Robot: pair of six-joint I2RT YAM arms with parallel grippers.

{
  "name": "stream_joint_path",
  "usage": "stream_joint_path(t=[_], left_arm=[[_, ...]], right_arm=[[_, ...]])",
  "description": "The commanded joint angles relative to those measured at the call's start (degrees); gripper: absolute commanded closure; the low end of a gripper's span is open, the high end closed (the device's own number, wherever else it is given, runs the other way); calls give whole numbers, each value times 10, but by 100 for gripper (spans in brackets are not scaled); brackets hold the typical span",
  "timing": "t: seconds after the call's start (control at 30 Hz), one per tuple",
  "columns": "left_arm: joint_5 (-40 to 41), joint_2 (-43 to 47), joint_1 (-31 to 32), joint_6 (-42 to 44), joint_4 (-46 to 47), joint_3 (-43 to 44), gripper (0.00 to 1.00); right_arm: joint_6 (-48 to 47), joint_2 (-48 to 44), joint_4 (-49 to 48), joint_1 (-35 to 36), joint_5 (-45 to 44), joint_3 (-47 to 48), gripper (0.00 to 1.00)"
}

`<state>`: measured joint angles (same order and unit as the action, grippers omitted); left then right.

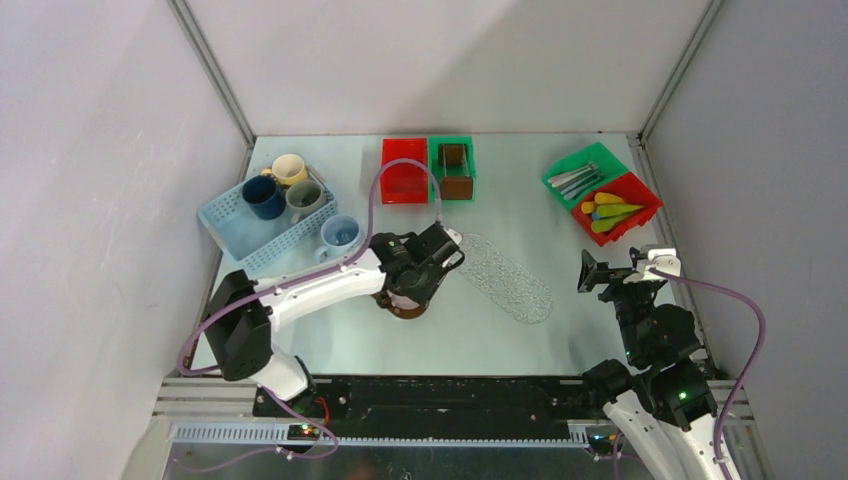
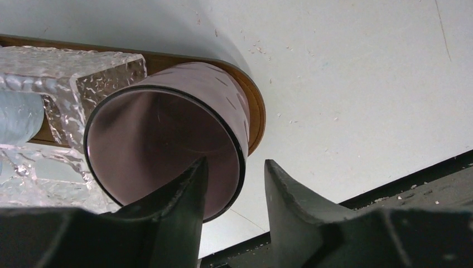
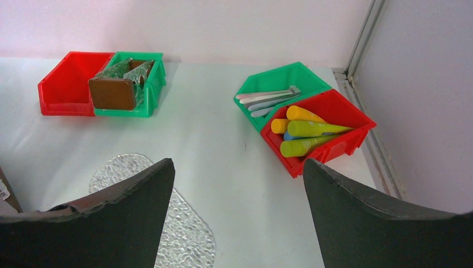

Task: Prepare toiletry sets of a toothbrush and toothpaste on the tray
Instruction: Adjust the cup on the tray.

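1. Left gripper extended over mid-table, jaws parted astride the rim of a mauve ceramic cup.
2. Right gripper raised, wide open, empty.
3. Well beyond it: pale slim toothbrushes in green plastic bin, coloured soft tubes in red plastic bin.

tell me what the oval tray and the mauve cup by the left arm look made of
Oval tray: clear glass or acrylic, hard to say which, with a pebbled finish; the table shows through. Mauve cup: opaque glazed ceramic, glossy wall, thin dark rim.
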<state>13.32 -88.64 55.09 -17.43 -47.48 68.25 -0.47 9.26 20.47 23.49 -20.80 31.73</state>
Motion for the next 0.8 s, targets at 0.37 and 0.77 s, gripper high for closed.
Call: stream_joint_path(t=[0.37,0.77], left_arm=[[20,81,-17,-15,-49,88,20],[-5,205,-188,-19,-21,52,0]], right_arm=[[2,16,-17,1,3,1,10],[30,90,0,-1,19,37,1]])
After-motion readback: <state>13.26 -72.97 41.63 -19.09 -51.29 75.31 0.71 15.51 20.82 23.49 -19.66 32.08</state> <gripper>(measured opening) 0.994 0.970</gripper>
